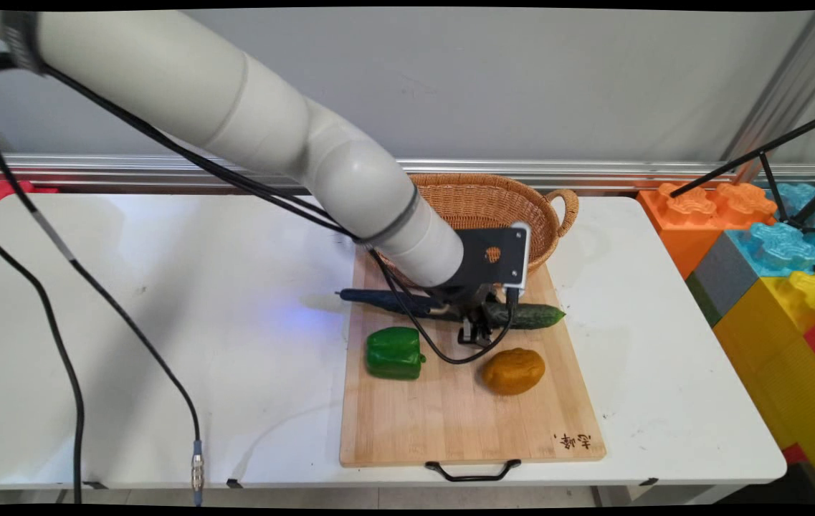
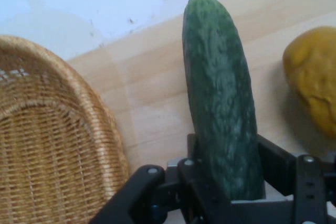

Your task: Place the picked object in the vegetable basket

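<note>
A dark green cucumber [image 1: 537,316] [image 2: 220,93] lies across the wooden cutting board [image 1: 450,419] [image 2: 149,103], just in front of a wicker basket [image 1: 493,201] [image 2: 47,145]. My gripper [image 1: 475,331] [image 2: 227,179] is down over the cucumber's middle and shut on it, with a finger pressed against each side. The cucumber still looks to rest on the board. A yellow-orange lumpy fruit [image 1: 513,370] [image 2: 315,82] lies close on the near side. A green bell pepper [image 1: 394,352] sits to the left on the board.
The cucumber's left end [image 1: 378,299] lies at the board's left edge, partly behind the arm. Black cables [image 1: 56,322] hang over the table's left half. Big coloured toy blocks [image 1: 773,272] and tripod legs [image 1: 773,150] stand past the table's right end.
</note>
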### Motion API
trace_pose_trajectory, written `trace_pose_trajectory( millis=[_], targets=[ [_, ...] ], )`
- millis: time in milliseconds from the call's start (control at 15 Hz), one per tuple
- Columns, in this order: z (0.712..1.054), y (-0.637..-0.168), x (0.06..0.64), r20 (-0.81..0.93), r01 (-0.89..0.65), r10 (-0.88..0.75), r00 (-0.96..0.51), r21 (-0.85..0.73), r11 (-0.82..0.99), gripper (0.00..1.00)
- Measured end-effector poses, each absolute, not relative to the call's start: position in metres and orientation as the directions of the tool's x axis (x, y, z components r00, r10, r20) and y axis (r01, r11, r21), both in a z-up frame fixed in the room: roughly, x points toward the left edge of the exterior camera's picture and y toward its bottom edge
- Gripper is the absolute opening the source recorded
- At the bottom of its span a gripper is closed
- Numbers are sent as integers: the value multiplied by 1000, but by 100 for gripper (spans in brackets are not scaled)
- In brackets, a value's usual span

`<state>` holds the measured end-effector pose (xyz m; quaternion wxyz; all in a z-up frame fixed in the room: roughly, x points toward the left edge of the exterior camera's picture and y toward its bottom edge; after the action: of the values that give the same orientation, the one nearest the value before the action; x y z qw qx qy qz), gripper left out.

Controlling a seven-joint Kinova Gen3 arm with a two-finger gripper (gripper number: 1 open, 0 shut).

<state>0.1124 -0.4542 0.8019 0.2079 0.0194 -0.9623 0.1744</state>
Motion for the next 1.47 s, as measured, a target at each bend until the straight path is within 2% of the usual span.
trace_pose_trajectory(
  millis=[467,800,1067,1467],
  targets=[
    [859,-455,112,418,-64,96,-903,-354,933,0],
    [887,-504,123,387,-42,162,-908,-468,883,0],
    [877,-550,136,360,-37,177,-916,-515,857,0],
    [834,-597,154,349,-49,148,-925,-498,866,0]
  ],
)
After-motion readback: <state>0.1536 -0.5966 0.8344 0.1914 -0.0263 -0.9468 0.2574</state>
